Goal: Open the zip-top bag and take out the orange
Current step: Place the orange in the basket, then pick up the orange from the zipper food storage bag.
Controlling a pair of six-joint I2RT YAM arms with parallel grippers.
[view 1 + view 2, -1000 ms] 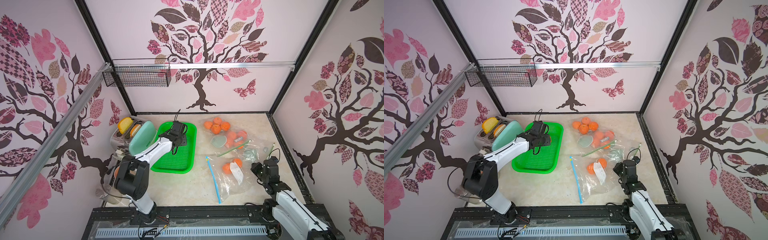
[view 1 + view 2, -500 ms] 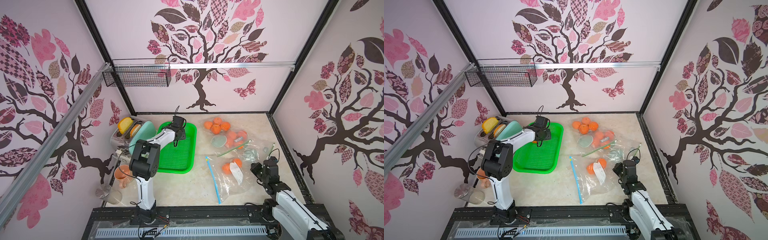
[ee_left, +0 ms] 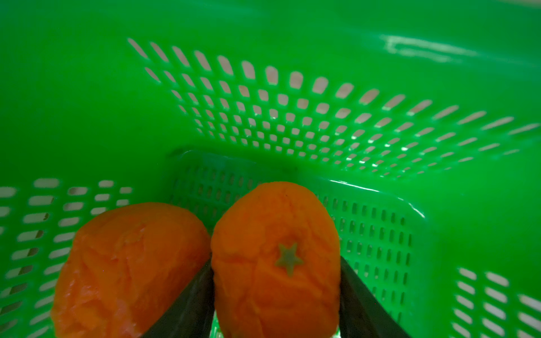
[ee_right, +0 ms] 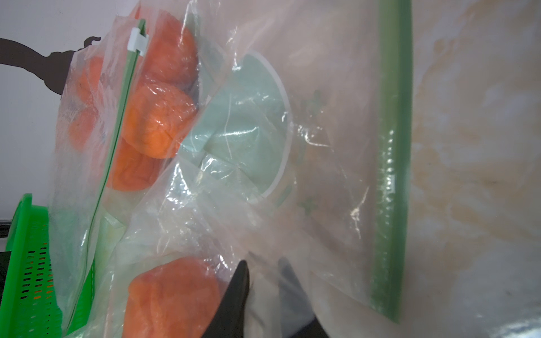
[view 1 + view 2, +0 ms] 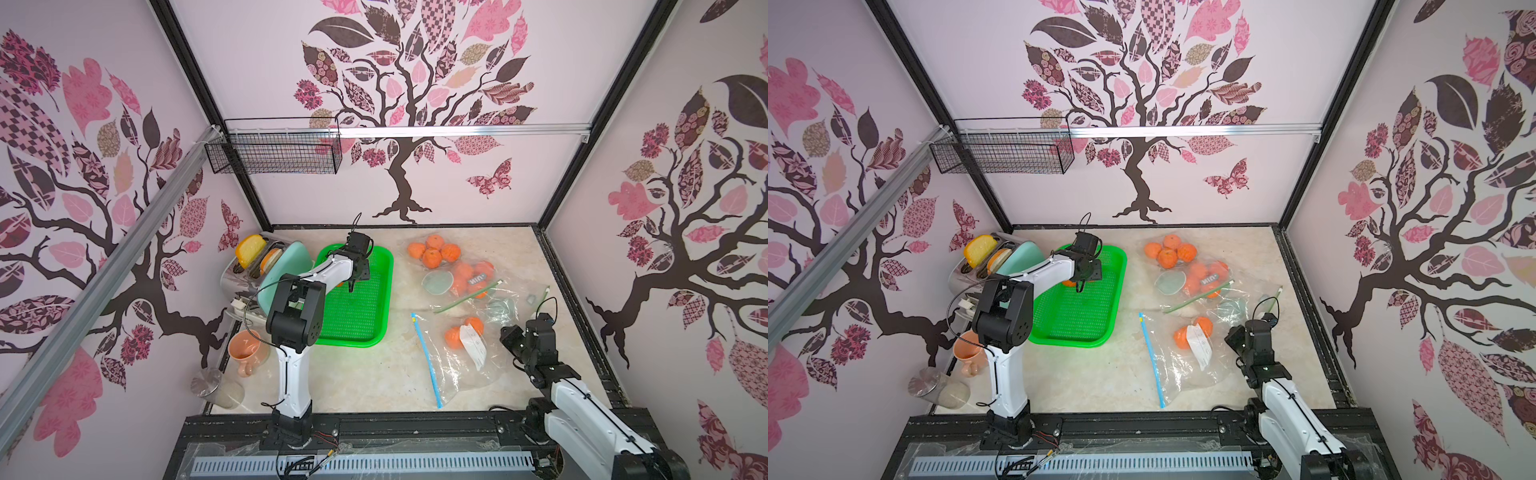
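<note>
Now, with the left gripper [image 3: 275, 262] clamped on the orange [image 3: 275, 231] low in the green tray [image 3: 292, 73], and the right gripper [image 4: 262, 263] pinching the zip-top bag [image 5: 465, 374], open wide, then lift straight clear without nudging the neighbouring orange [image 3: 128, 263].

Left arm [image 5: 328, 270] reaches forward, left gripper [image 5: 352, 286] pointing down, fingers [image 3: 190, 301] either side of an orange [image 3: 275, 234] — right arm [image 5: 582, 407] low, right gripper [image 4: 263, 266] pinching bag [image 5: 455, 374].
</note>
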